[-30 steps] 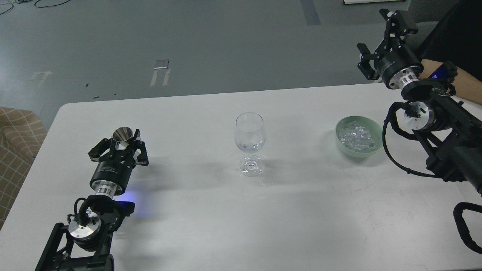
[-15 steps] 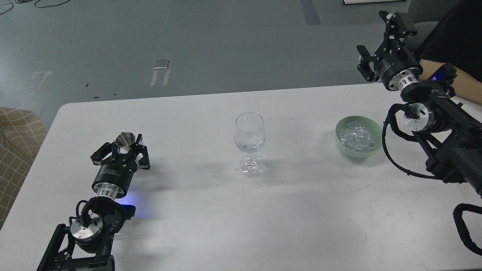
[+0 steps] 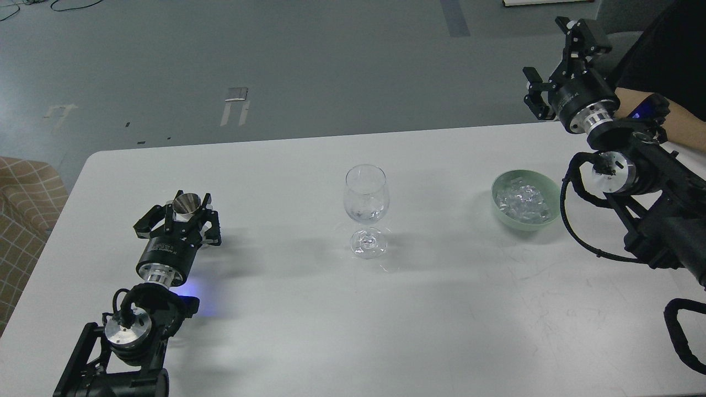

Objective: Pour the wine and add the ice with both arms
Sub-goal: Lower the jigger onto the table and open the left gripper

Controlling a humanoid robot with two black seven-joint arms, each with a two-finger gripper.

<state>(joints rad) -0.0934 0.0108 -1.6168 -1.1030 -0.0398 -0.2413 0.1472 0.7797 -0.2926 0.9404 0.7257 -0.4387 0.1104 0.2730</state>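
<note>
A clear stemmed wine glass [image 3: 366, 199] stands upright in the middle of the white table [image 3: 309, 309], with a trace of something at the bottom of its bowl. A pale green bowl [image 3: 503, 212] to its right holds the ice [image 3: 522, 201], several small clear chunks. My left gripper [image 3: 185, 214] is at the table's left, shut on a small shiny metal cup [image 3: 186, 203] held mouth-up, well left of the glass. My right gripper [image 3: 556, 58] is open and empty, raised past the table's far right edge, above and behind the bowl.
A person's forearm [image 3: 684, 124] reaches in at the right edge, behind my right arm. A checked tan seat [image 3: 25, 201] stands off the table's left side. Grey floor lies beyond the far edge.
My left gripper with the metal cup has moved slightly lower. My right gripper has shifted very little.
</note>
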